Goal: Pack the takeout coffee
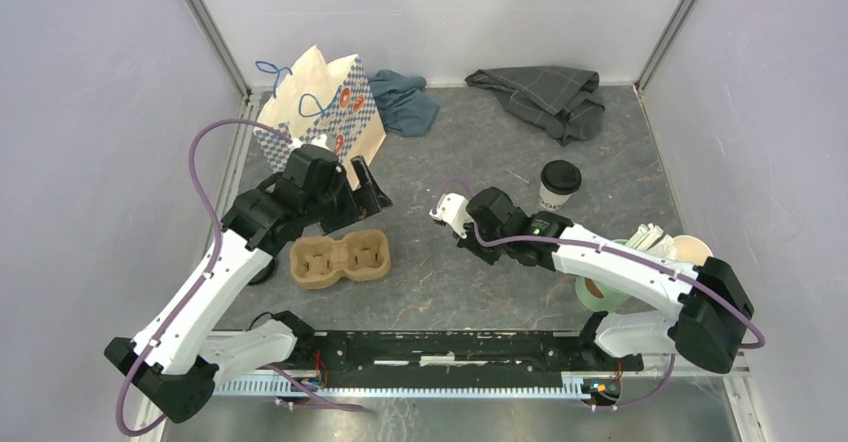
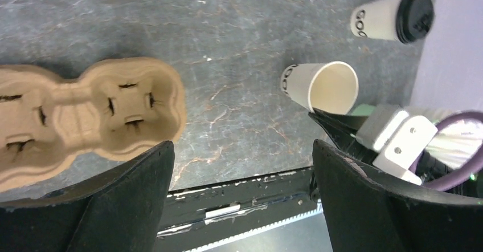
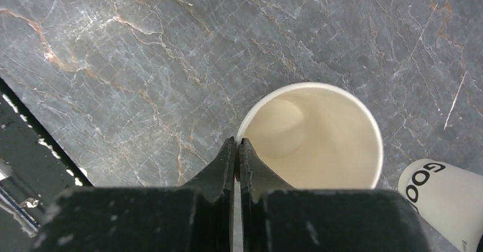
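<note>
- The takeout coffee (image 1: 559,184), a small white paper cup with a round black lid, stands upright on the dark marbled surface (image 1: 450,142), right of centre and toward the far side. Nothing touches it.
- Your right hand (image 3: 236,143) is just left of the coffee and apart from it. Its fingers are pressed together, pinching the near rim of a lidless white cup (image 3: 319,138). The wrist view looks straight down into that cup's pale, empty inside.
- Your left hand (image 2: 242,206) is spread wide with nothing between its black fingers. It hangs over the left half of the surface, well apart from the coffee.
- A brown pulp carrier (image 1: 338,259) with two cup wells lies flat just below and in front of the left hand. Both wells are empty.
- A paper bag (image 1: 320,102) with blue cord handles and a blue checked pattern stands at the far left, behind the left hand.
- A blue cloth (image 1: 405,102) lies just right of the bag. A grey cloth (image 1: 545,97) lies crumpled along the far edge, behind the coffee.
- A mint-green cup (image 1: 600,292) sits partly hidden under the right arm, with white sticks (image 1: 650,237) near it.
</note>
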You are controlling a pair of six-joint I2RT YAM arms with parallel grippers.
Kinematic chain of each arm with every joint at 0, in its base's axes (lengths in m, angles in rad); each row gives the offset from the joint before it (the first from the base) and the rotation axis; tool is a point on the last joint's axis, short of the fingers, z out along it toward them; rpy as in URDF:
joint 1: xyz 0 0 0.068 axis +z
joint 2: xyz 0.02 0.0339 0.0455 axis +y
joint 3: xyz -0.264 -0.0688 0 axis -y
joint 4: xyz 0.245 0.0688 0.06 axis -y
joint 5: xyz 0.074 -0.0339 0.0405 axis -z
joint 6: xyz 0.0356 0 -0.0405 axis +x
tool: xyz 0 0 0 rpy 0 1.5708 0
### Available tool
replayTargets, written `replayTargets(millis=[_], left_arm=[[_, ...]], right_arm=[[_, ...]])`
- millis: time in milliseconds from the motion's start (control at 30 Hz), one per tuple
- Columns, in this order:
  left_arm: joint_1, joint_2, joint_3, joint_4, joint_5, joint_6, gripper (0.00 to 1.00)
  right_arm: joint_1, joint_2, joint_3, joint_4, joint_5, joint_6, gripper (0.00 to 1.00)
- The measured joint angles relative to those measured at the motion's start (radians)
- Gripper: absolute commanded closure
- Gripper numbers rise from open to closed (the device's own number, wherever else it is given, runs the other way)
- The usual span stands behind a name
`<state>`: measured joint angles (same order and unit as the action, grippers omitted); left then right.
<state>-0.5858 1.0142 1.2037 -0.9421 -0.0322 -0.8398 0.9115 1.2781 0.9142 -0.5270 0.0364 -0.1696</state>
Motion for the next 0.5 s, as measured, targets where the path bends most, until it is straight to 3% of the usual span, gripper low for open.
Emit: replayTargets(millis=[100, 167, 267, 333, 500], left_arm=[[0.008, 0.008, 0.001, -0.043, -0.050, -0.030, 0.04], [0.016, 0.018, 0.003, -0.072, -0.074, -0.046, 0.04], [0.040, 0.040, 0.014, -0.117, -0.099, -0.073, 0.04], [0.068, 0.051, 0.015, -0.137, -0.108, -0.090, 0.04], [0.241, 0.058, 0.011, -0.177, -0.116, -0.106, 0.06]], right_arm=[[0.010, -0.007, -0.033, 0.033, 0.022, -0.003, 0.73], [0.011, -0.016, -0.043, 0.043, 0.033, 0.002, 0.47], [0.011, -0.032, -0.035, 0.025, 0.051, 0.023, 0.21], [0.011, -0.043, 0.007, -0.016, 0.056, 0.040, 0.11], [0.011, -0.070, 0.218, -0.094, 0.055, 0.086, 0.06]])
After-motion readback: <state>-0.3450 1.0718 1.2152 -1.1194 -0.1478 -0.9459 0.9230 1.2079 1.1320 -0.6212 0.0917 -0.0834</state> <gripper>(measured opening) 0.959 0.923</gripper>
